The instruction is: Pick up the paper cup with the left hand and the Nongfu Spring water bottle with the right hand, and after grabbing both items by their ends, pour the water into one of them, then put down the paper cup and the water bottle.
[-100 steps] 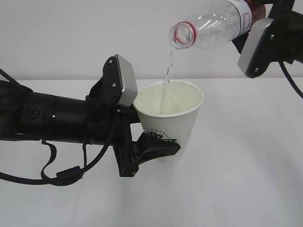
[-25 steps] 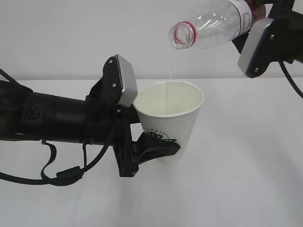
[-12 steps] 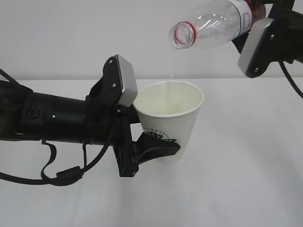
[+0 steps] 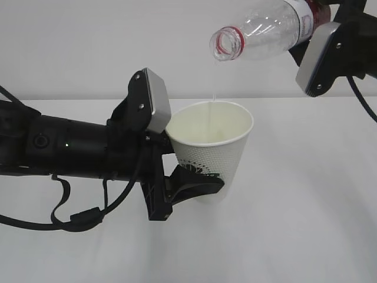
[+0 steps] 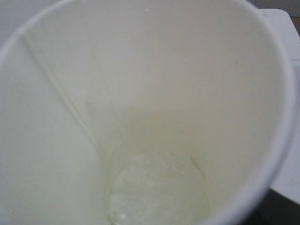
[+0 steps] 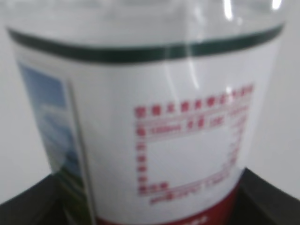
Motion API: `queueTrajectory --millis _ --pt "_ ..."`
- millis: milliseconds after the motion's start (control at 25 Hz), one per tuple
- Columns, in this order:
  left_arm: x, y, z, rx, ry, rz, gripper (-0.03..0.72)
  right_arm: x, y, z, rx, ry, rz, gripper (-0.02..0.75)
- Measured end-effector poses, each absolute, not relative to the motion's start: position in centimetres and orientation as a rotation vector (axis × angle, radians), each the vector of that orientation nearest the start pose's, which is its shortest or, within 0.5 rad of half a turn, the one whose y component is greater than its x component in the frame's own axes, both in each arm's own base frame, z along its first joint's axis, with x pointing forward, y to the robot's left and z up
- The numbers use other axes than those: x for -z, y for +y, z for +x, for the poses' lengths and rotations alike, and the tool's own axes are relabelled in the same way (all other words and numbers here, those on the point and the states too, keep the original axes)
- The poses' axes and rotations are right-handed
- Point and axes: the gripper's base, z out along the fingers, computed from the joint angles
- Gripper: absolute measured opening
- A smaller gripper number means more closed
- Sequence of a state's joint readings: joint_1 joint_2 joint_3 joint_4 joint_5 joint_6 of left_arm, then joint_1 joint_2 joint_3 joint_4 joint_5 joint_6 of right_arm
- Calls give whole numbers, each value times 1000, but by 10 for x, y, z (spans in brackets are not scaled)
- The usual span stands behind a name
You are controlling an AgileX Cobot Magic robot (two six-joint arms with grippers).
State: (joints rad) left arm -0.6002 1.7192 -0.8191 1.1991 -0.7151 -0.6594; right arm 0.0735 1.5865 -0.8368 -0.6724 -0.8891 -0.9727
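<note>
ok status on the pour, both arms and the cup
Left gripper shut on paper cup, upright. Right gripper holds bottle tipped over it; fingers out of frame. Thin stream of water falling, small pool in cup. Nothing in the way.

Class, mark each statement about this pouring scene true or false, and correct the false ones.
1. The bottle is tilted with its mouth above the cup. True.
2. The bottle has a cap on. False: its mouth is open.
3. The left pincer holds the cup low on its wall. True.
4. The cup lies on its side. False: it is upright.
5. The cup is full to the brim. False: only a shallow pool of water lies at the bottom.
</note>
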Motion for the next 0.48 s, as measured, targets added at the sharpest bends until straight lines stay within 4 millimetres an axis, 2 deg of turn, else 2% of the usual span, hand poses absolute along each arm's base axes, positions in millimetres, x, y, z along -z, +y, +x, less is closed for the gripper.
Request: queueTrajectory --millis 480 --pt "-195 -233 242 782 1549 1346 495 -277 68 330 736 774 -1310 522"
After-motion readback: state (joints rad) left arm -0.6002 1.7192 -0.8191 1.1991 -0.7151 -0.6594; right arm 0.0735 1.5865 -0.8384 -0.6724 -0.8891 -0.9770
